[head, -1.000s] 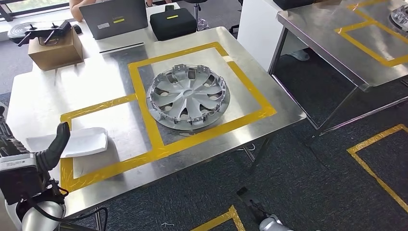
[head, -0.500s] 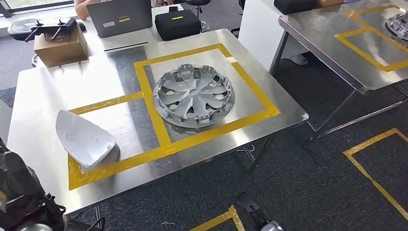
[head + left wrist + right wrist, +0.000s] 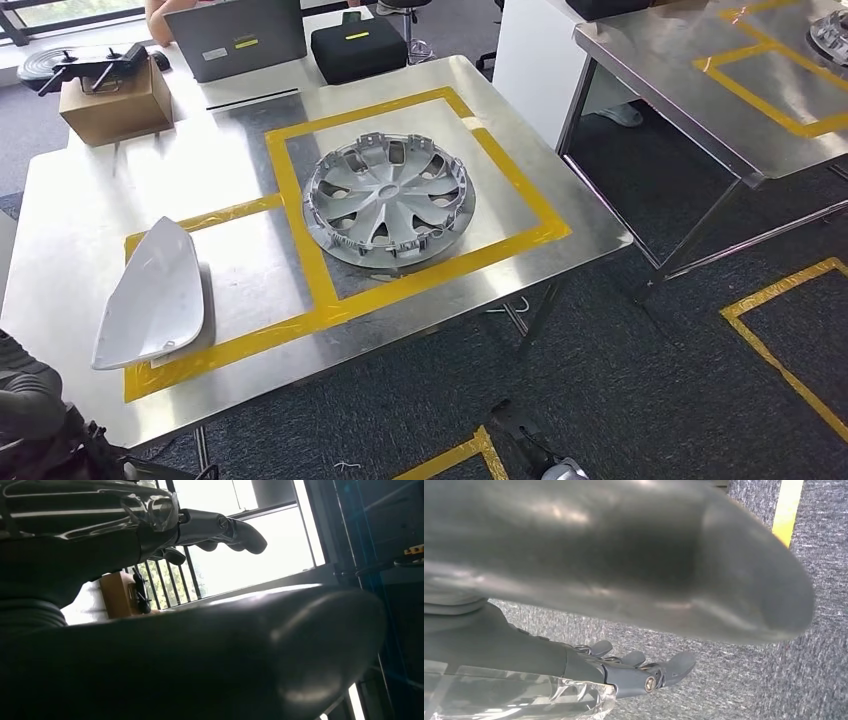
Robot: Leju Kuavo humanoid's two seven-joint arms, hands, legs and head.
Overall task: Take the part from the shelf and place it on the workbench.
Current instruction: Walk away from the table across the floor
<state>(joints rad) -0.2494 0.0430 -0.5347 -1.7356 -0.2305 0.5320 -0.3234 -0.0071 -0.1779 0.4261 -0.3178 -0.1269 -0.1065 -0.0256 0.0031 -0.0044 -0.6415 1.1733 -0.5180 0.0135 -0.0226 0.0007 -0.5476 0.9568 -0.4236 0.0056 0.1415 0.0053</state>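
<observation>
The white part [image 3: 152, 295] lay flat on the steel worktop [image 3: 90, 200], across the left tape of the smaller yellow-taped box [image 3: 230, 345], its near left end sticking out. Nothing gripped it. Its long edge ran close along the box's outer side and its narrow tip reached up to the tape at the far side, so it looked set only partly within the marked zone, but the task seemed as good as done.

The left hand [image 3: 215, 527] was well clear of the part. In the left wrist view its fingers [image 3: 247, 535] stretched out with a slight curl against the bright window, and there was nothing in them. A released hand of that kind fits a part left to sit on its own weight.

The right hand [image 3: 644, 672] hung over grey carpet near a strip of yellow floor tape [image 3: 788, 507], far from the part. Its fingers [image 3: 679, 662] were loosely spread and likewise carried nothing, so it probably had no share in this job.

Farther from the left hand than the part, a silver wheel cover [image 3: 388, 200] filled the larger taped square. Beyond that again stood a cardboard box [image 3: 115, 105], a laptop [image 3: 236, 38] and a black case [image 3: 358, 48].
</observation>
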